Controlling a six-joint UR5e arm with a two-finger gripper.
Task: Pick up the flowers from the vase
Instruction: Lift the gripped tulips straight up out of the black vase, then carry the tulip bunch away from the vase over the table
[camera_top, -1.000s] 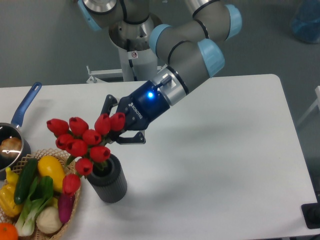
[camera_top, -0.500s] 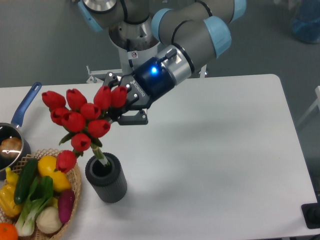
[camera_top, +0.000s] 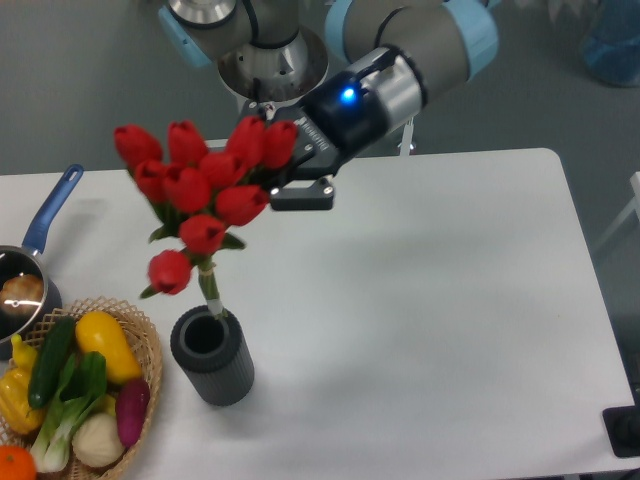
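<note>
Currently the gripper (camera_top: 278, 170) is clamped on the flowers (camera_top: 205, 190) near the upper right of the bunch, its dark fingers partly hidden behind the red blooms, with one finger (camera_top: 303, 197) projecting below them. A blue indicator light is lit on the gripper body. The bunch is raised above the table (camera_top: 430, 300), and the blooms sit well above the vase (camera_top: 212, 356). Only the pale green stem ends (camera_top: 211, 295) reach down to the round mouth of the vase; whether they are inside the rim or just at it cannot be determined from this view. The vase stands upright on the white table, ribbed and dark grey, just right of a wicker basket (camera_top: 148, 350) holding vegetables, among them a yellow pepper (camera_top: 103, 345) and a cucumber (camera_top: 50, 362). A saucepan (camera_top: 18, 290) with a blue handle (camera_top: 53, 208) sits at the left edge of the table, behind the basket. The arm (camera_top: 420, 50) extends from the upper centre, angled down and to the left toward the bunch.
</note>
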